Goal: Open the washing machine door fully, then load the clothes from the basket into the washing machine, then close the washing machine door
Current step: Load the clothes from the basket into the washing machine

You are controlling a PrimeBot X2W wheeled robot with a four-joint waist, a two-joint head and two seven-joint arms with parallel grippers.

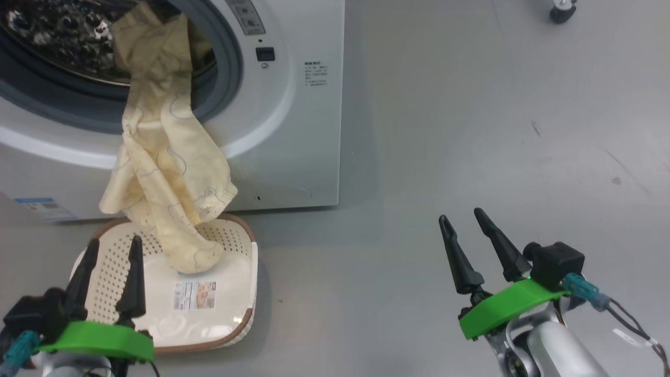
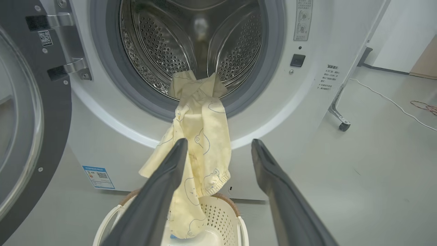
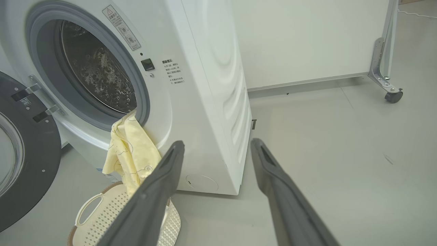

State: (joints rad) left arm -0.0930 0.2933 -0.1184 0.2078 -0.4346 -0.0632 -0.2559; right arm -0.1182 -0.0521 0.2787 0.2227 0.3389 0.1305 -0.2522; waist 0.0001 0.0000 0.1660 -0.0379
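Washing machine door [image 2: 51, 136]: far left, swung wide open on two metal hinges [image 2: 68, 66]. Broad glossy black rim around a clear window. It stands apart from the clothes and the basket.

Left hand [image 1: 115, 241]: low at the left. Two long dark fingers spread apart, pinching nothing. The tips are over the left part of the basket, short of the cloth.

Basket [image 1: 157, 314]: on the floor, just in front of the machine's lower panel. Cream-white, with perforated walls and a brown rim. A printed sticker [image 1: 194, 295] sits on its bottom.

Clothes [image 1: 167, 167]: one soft garment, pale cream-yellow, with thin dark line drawings of small bear-like figures. Creased, with a gathered hem. The upper end lies inside the drum mouth, across the grey gasket. The length hangs down the white front, and the lower end rests on the bottom of the basket. Neither hand touches it.

Washing machine [image 1: 298, 131]: white front-loader, mouth open.
- Perforated steel drum [image 2: 191, 41].
- Grey rubber gasket [image 2: 269, 68].
- Small dark square latch [image 2: 297, 60] to the right of the opening.
- Blue label [image 2: 98, 177] at the lower left of the front.

Right hand [image 1: 461, 215]: lower right, well apart from the machine and the basket, over bare grey floor [image 1: 471, 131]. Fingers spread, holding nothing.

Caster [image 1: 562, 10]: dark wheel on the floor, far right, at the top of the head view.
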